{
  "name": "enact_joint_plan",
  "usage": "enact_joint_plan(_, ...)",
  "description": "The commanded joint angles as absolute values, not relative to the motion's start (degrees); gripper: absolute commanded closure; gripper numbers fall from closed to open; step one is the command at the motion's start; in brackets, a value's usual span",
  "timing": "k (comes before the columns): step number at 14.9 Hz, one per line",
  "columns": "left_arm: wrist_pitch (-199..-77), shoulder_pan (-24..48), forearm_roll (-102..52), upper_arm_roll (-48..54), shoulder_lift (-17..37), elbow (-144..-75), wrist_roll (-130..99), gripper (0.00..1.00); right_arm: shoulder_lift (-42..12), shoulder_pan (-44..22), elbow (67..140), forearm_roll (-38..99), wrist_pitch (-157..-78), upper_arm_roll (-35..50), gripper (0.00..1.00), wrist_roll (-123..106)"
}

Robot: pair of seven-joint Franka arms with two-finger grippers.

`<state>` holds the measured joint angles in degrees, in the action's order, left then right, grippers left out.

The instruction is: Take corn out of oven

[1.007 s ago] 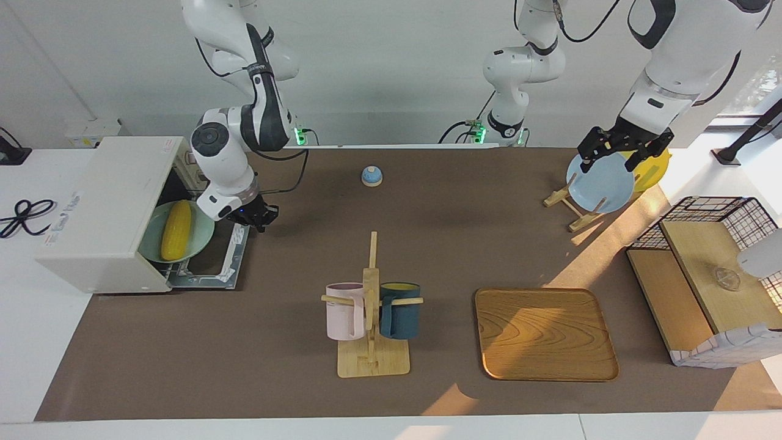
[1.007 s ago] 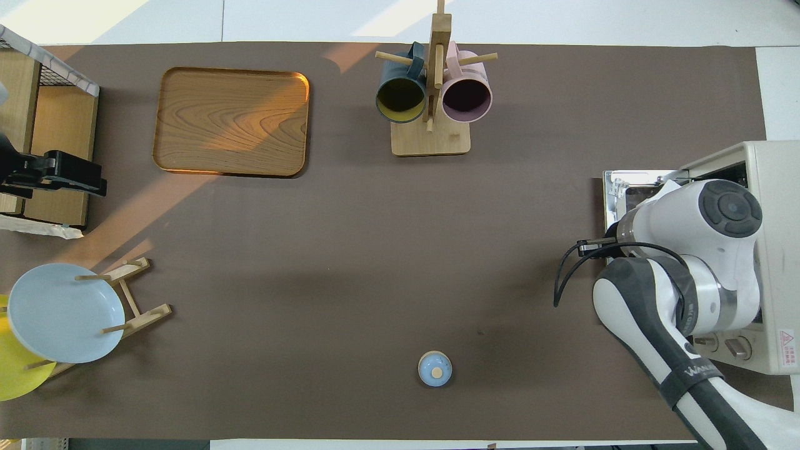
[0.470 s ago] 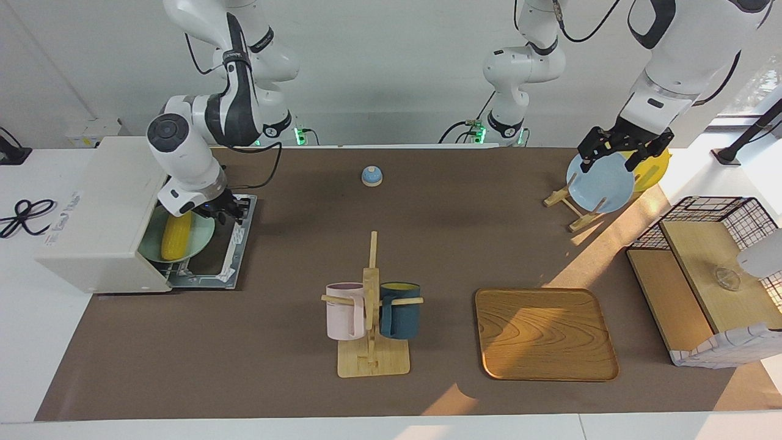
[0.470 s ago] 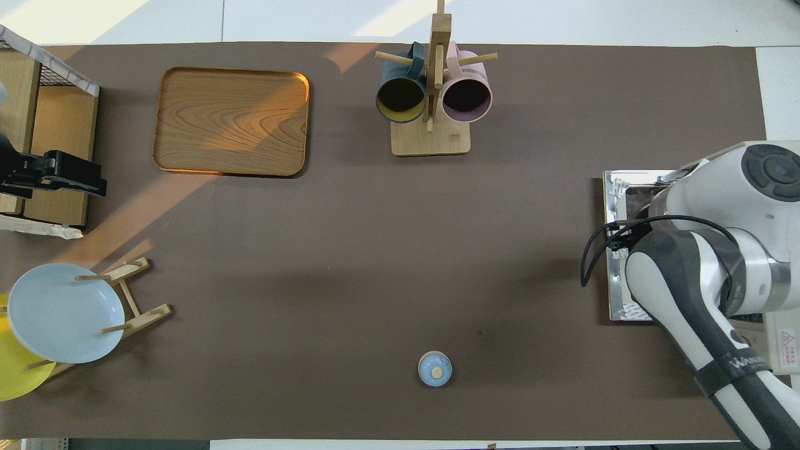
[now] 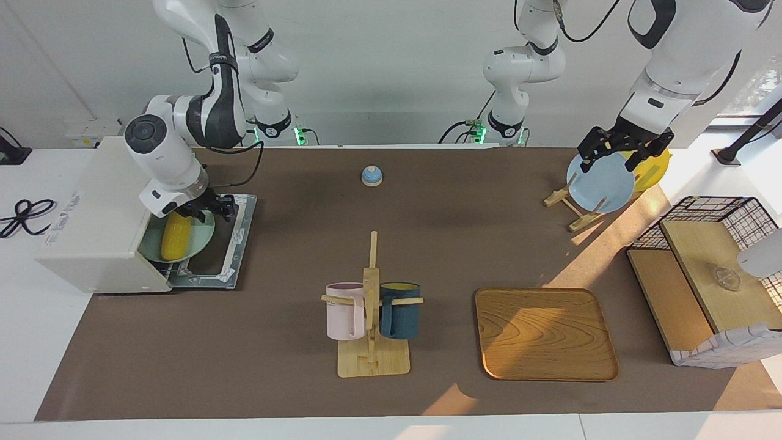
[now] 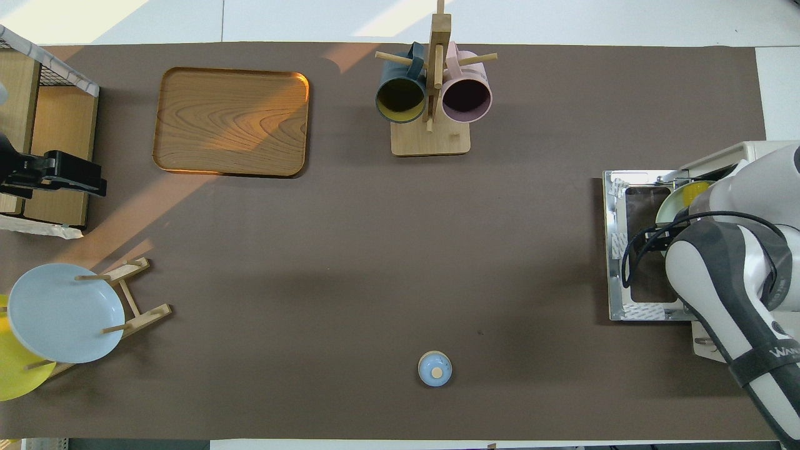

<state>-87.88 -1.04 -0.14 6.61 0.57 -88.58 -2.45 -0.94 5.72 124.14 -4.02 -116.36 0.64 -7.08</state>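
Corn (image 5: 175, 237) on green plate (image 5: 204, 235) — inside open oven (image 5: 98, 214).

I could make out little lettering. The right arm's (image 6: 759, 359) black band bore white letters, partly readable as "WAN". The oven's (image 5: 91, 208) top carried a grey printed word I could not read.
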Motion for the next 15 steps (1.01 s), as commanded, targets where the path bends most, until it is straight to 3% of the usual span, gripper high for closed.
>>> enact_joint_plan(1, -88.07, -1.49, 0.35, 6.86, -0.35, -89.38, -2.29, 0.0, 0.44, 7.03, 128.31, -4.83, -121.36, 1.14, 0.59, -10.1)
enact_joint_plan(2, -88.07, -1.49, 0.35, 6.86, -0.44, -89.38, -2.29, 0.0, 0.44, 7.03, 128.67, -4.83, -121.9, 1.14, 0.67, -10.28)
enact_joint_plan(3, -88.07, -1.49, 0.35, 6.86, -0.35, -89.38, -2.29, 0.0, 0.44, 7.03, 128.76, -4.92, -121.99, 1.14, 0.88, -11.15)
enact_joint_plan(4, -88.15, -1.49, 0.26, 6.86, -0.44, -89.38, -2.29, 0.0, 0.44, 7.21, 128.76, -5.01, -121.91, 1.14, 1.0, -12.55)
enact_joint_plan(8, -88.07, -1.49, 0.35, 6.86, -0.44, -89.47, -2.29, 0.0, -0.17, 4.41, 126.13, -8.79, -119.63, 2.02, 1.0, -13.36)
enact_joint_plan(13, -88.15, -1.23, 0.35, 6.86, -0.62, -89.82, -2.29, 0.0, -5.17, -14.9, 114.2, -8.7, -110.41, 2.02, 1.0, 8.83)
enact_joint_plan(15, -88.42, -0.97, 0.35, 6.86, -0.96, -90.7, -2.37, 0.0, -7.81, -19.75, 110.41, -8.09, -108.73, 2.11, 1.0, 16.14)
